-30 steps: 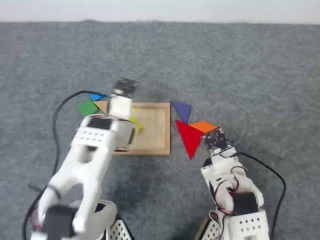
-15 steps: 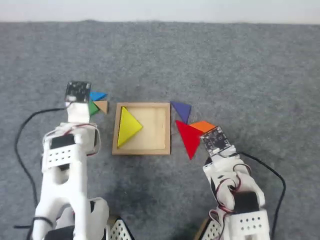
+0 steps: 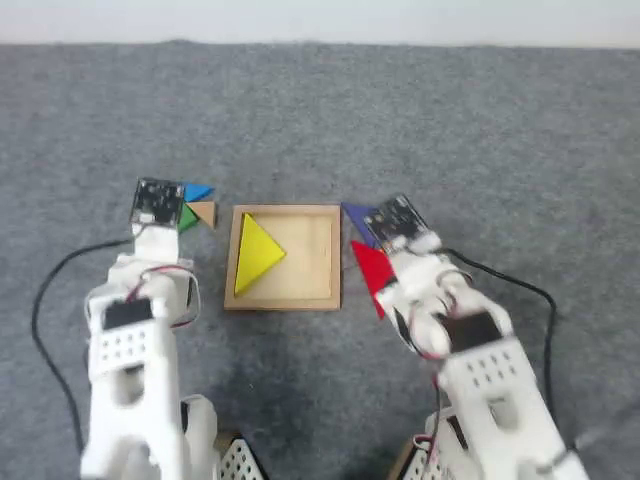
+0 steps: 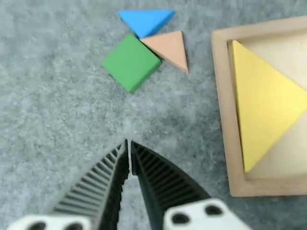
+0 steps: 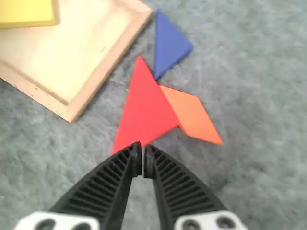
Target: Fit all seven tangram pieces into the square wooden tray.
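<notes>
The square wooden tray [image 3: 330,258] lies mid-table with a large yellow triangle [image 3: 257,252] flat in its left half. To the tray's left sit a light blue triangle [image 4: 146,20], a green square [image 4: 130,61] and a tan triangle [image 4: 170,48], touching one another. My left gripper [image 4: 128,148] is shut and empty over bare carpet just short of the green square. On the tray's right lie a red triangle [image 5: 146,112], an orange parallelogram [image 5: 192,115] and a dark blue triangle [image 5: 169,44]. My right gripper [image 5: 142,149] is shut and empty at the red triangle's near edge.
Grey carpet [image 3: 450,120] covers the table, with open room behind the tray. The tray's raised rim [image 5: 108,67] stands close beside the red triangle. Cables trail from both wrists down beside the arms.
The left arm swung from over the tray to the pieces at the left, leaving the yellow triangle in the tray. The right arm then moved forward over the red triangle.
</notes>
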Controlling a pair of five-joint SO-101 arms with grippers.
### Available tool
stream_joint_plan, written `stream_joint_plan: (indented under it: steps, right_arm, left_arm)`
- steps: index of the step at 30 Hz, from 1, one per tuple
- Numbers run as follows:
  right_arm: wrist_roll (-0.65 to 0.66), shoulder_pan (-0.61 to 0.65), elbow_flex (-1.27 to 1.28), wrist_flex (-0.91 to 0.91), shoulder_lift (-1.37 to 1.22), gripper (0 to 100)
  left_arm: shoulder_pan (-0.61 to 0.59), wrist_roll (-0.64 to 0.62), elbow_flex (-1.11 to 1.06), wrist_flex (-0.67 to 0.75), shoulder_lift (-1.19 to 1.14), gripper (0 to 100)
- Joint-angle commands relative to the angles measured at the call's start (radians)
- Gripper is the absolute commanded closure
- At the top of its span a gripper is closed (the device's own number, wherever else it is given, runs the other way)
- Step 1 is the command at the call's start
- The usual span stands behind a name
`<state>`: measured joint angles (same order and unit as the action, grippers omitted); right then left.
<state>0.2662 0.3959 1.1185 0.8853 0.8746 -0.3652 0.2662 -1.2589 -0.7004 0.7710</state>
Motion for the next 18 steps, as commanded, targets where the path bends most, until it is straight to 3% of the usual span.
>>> stream_joint_plan:
  steps: [1,11,18]
  right_arm:
    - [-0.066,0.033,-0.133,-0.085,-0.255,86.4]
    - [-0.075,0.061,-0.318,-0.124,-0.61,76.1]
    - [-0.069,0.07,-0.367,-0.122,-0.73,75.8]
  left_arm:
    - [0.0,0.009,-0.122,0.055,0.295,99]
    - [0.04,0.038,-0.194,0.04,0.417,99]
    - [0.048,0.038,-0.2,0.04,0.419,99]
